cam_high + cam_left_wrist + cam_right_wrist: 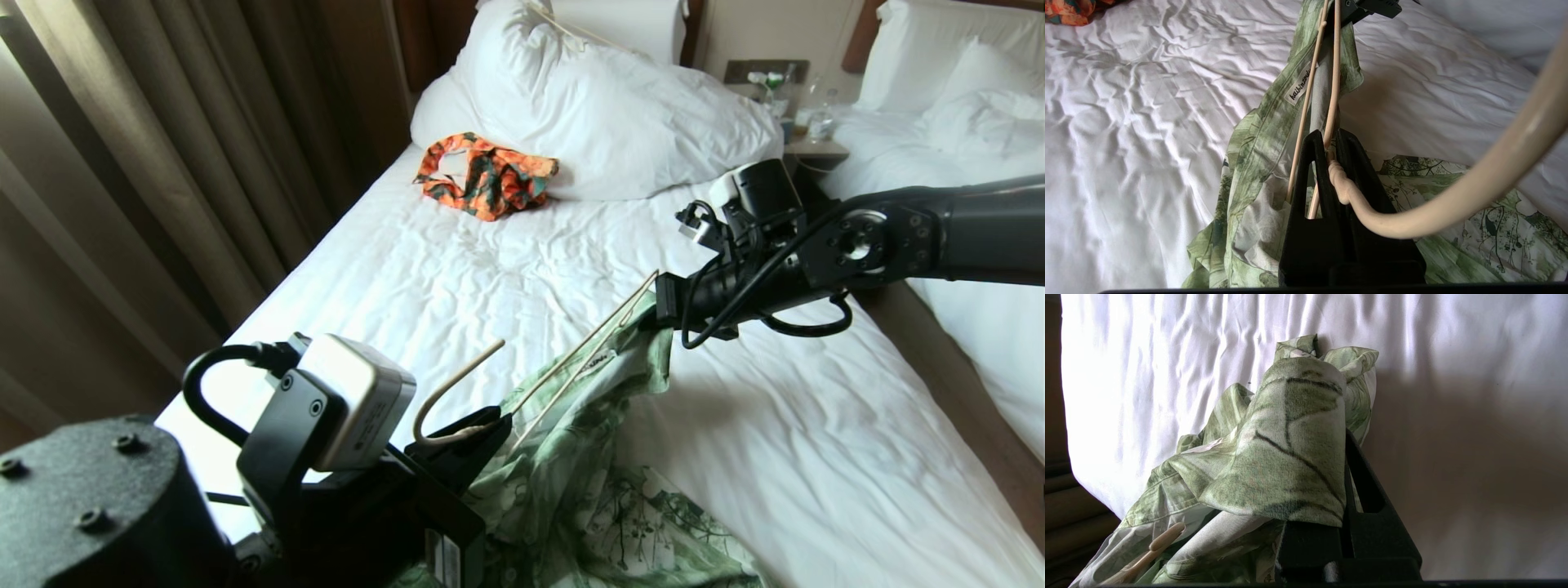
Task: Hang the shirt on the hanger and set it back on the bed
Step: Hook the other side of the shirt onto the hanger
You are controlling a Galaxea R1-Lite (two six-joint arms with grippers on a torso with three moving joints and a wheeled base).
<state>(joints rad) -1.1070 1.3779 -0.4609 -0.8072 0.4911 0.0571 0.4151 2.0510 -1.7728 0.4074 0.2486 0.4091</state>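
The green leaf-print shirt (571, 465) hangs bunched above the bed (457, 269), held up between both grippers. The cream hanger (584, 355) runs slanted through its collar, beside the white neck label (1299, 85). My left gripper (483, 426) is shut on the hanger's twisted neck (1336, 173), and the curved hook (1490, 179) sticks out past the fingers. My right gripper (663, 306) is shut on a fold of the shirt (1290, 449) near the collar, at the hanger's far end; the cloth drapes over one finger (1372, 498). The shirt's lower part lies on the sheet.
A small orange-and-green garment (486, 175) lies near the big white pillows (629, 114). Brown curtains (139, 163) hang along the bed's left side. A nightstand (808, 131) with bottles and a second white bed (971, 147) stand to the right.
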